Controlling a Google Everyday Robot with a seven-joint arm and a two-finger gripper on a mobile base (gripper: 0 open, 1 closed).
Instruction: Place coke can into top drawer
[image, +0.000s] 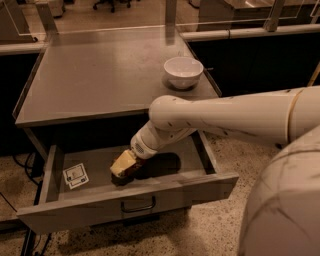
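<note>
At the left of the open top drawer (55, 172) you see a white tag (75, 175). Toward the middle, your tool (123, 165) sits low inside the drawer, close to its floor. You cannot tell whether it is spread or pinching. The coke can is not plainly visible, though a dark shape under the tool may be it. This looks like the placing step. Next, release and lift straight out, clear of the bench (100, 75) edge and the bowl (183, 71).

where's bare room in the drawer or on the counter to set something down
In the top drawer: floor right of the pincer to the right wall; crowded between pincer and white tag. The countertop: bare left of the white bowl.
</note>
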